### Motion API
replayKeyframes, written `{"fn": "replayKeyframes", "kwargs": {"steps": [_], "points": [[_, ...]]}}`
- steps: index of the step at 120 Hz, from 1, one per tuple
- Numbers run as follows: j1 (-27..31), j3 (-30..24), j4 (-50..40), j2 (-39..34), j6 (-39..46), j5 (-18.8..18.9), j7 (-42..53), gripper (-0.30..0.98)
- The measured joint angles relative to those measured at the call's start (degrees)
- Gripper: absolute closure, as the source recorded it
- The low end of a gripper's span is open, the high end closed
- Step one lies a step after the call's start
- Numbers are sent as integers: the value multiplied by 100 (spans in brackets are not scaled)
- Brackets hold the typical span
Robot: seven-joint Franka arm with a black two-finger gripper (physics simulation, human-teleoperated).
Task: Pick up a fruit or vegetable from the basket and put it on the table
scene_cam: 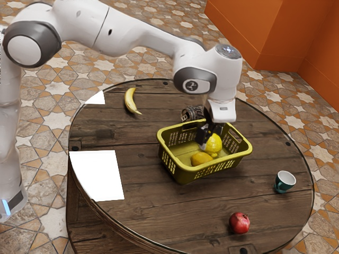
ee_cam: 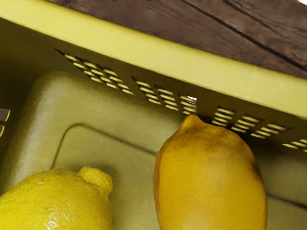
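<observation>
Lemon (scene_cam: 215,144), bright yellow and rough-skinned, is sitting inside the yellow-green perforated plastic basket (scene_cam: 185,173) as the black two-finger gripper (scene_cam: 207,138), which I am operating from afar, is hanging close against it. I am finding no way to tell how wide the jaws are standing, or whether they are holding the fruit. Inside the same basket, a smooth amber lemon-shaped fruit (ee_cam: 211,177) is lying just beside it.

I am judging the lemon to be fairly light and firm, its rind giving slightly, sturdy enough for handling but liable to roll or squirt free if pressure is landing on its tapering, nubbed end. I am favouring a hold across its widest part, squeezing evenly and moderately. The basket's wall is rising beside the fruit, so I am planning on a straight, unhurried lift before any sideways travel.

Outside the basket, a yellow banana (scene_cam: 131,100) is lying toward the exterior view's upper left on the round dark wooden table (scene_cam: 148,209), while a red pomegranate (scene_cam: 239,223) is sitting toward its lower right. I am eyeing the boards between basket and pomegranate for a low, gentle release.
</observation>
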Motion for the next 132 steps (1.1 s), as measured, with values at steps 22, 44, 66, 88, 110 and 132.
{"fn": "replayKeyframes", "kwargs": {"steps": [22,44,66,88,110,132], "points": [[-14,-51,100,166,33,-104,128,0],[-16,-73,84,206,57,-139,225,0],[-49,-82,93,324,88,-154,297,0],[-24,-70,35,404,112,-213,350,0],[-9,-61,17,598,178,-232,389,0],[62,-75,57,788,220,-221,419,1]]}}
